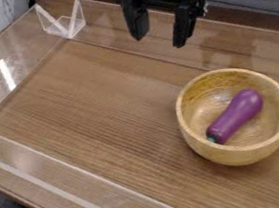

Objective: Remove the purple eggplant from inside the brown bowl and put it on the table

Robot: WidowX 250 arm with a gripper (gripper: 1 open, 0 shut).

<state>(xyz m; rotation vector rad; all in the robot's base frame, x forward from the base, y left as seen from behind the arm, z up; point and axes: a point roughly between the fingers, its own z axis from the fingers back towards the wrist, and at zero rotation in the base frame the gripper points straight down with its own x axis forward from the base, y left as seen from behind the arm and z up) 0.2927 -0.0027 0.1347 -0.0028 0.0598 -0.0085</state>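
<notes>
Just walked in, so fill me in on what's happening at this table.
A single robot arm is set up to take the purple eggplant out of the brown bowl and put it on the table. Nothing has been picked up yet. The eggplant lies inside the bowl, at the right of the table. The end effector hangs above the far side of the table, pointing down with its fingers open and empty, well clear of the bowl.

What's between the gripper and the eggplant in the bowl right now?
Nothing visible. The open gripper hangs above the table, up and left of the brown bowl. The purple eggplant lies uncovered inside; only the rim surrounds it.
</notes>
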